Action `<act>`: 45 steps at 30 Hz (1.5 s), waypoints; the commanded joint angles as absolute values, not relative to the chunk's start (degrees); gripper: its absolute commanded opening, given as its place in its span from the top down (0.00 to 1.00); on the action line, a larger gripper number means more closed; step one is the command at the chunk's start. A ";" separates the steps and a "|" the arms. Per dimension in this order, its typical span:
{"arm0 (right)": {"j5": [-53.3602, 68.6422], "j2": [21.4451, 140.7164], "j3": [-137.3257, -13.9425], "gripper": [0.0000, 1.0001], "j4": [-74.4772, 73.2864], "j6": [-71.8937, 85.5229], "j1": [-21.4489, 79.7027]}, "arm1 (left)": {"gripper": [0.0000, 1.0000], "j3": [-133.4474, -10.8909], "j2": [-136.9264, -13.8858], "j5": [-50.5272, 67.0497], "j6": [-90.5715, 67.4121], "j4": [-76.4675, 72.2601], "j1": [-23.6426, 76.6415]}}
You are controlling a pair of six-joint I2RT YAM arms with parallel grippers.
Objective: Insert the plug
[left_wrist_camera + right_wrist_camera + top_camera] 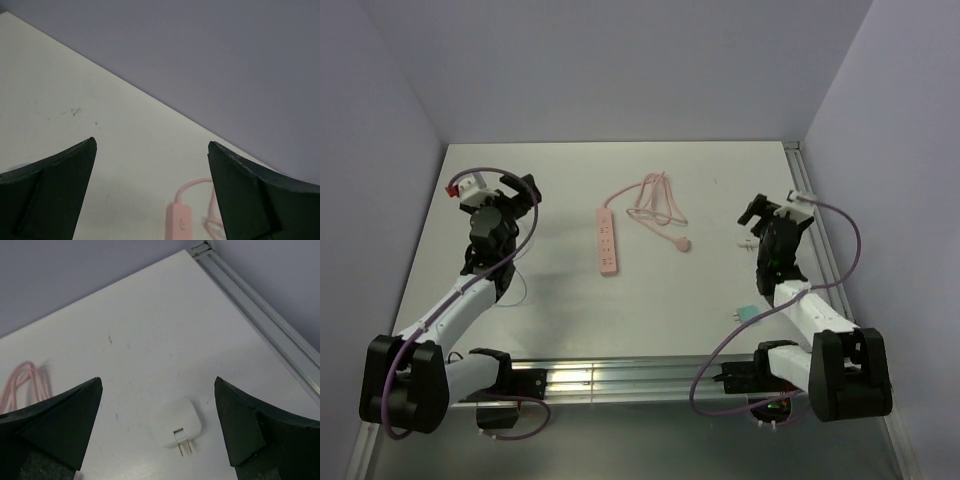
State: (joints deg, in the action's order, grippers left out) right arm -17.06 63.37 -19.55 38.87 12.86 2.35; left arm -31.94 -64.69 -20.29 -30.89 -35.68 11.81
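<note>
The teal plug lies on the table at the near right, close beside my right forearm and nearer me than my right gripper; neither wrist view shows it. The long pink power strip lies mid-table, and its end shows in the left wrist view. My left gripper is open and empty above the table's left side, its jaws wide apart in the left wrist view. My right gripper is open and empty at the right, with a white two-prong adapter on the table between its fingers.
The strip's pink cord is coiled behind it and ends in a pink plug. The white adapter lies just below my right gripper. A metal rail runs along the table's right edge. Grey walls enclose the table.
</note>
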 commanded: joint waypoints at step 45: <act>-1.93 104.41 -70.13 0.09 -30.50 11.60 -3.60 | 0.15 -41.75 -72.25 15.65 -54.14 -30.41 10.81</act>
State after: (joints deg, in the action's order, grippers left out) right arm -1.98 103.31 -67.46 -30.28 12.32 -4.10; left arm -41.43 -74.08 14.37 -53.82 -27.66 10.04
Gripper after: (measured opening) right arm 0.917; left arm 0.858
